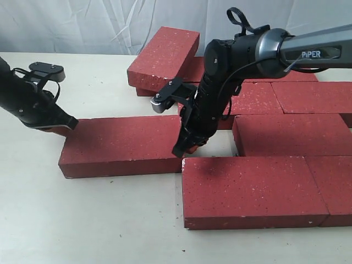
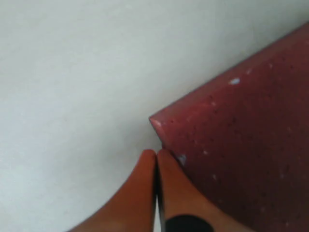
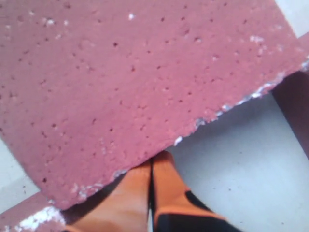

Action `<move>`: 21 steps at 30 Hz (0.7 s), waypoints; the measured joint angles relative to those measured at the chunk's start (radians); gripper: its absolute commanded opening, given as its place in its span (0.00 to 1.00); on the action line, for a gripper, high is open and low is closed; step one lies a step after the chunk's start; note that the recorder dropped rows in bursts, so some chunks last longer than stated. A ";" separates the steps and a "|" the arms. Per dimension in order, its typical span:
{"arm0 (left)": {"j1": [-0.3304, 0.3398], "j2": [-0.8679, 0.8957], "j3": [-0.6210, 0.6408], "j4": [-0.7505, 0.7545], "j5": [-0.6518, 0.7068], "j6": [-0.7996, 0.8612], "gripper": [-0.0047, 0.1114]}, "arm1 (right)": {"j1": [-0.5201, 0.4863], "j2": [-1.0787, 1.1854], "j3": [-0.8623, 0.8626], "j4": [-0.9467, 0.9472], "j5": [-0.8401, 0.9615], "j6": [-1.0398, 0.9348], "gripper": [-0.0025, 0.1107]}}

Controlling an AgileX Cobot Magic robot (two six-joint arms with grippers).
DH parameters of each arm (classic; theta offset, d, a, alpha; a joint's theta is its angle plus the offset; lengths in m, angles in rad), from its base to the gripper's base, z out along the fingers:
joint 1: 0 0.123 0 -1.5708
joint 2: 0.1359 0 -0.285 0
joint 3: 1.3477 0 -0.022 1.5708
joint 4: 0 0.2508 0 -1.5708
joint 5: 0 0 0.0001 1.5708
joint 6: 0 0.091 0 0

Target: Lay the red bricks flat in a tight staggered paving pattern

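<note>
One red brick (image 1: pixel 121 146) lies flat on the table, left of the laid group, with a gap to the paving on its right. My left gripper (image 1: pixel 69 125) is shut and empty, its orange fingertips (image 2: pixel 145 164) touching that brick's far left corner (image 2: pixel 241 145). My right gripper (image 1: pixel 187 147) is shut and empty too, its tips (image 3: pixel 152 162) set against the brick's right end edge (image 3: pixel 135 82). Laid bricks form the paving: a front brick (image 1: pixel 247 190), a middle brick (image 1: pixel 291 135) and a back brick (image 1: pixel 258 99).
Another brick (image 1: pixel 165 55) rests tilted on top of a further one at the back centre. More paving bricks (image 1: pixel 335 187) run off the right edge. White table (image 1: pixel 82 220) spreads in front and to the left; a pale curtain hangs behind.
</note>
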 measured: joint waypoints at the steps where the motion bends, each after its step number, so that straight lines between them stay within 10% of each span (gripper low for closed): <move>1: 0.000 0.000 0.000 -0.002 -0.022 0.000 0.04 | 0.000 0.000 0.000 0.005 0.000 0.000 0.01; 21: 0.023 -0.036 0.009 0.031 -0.037 -0.024 0.04 | -0.065 -0.073 0.004 -0.138 -0.120 0.080 0.01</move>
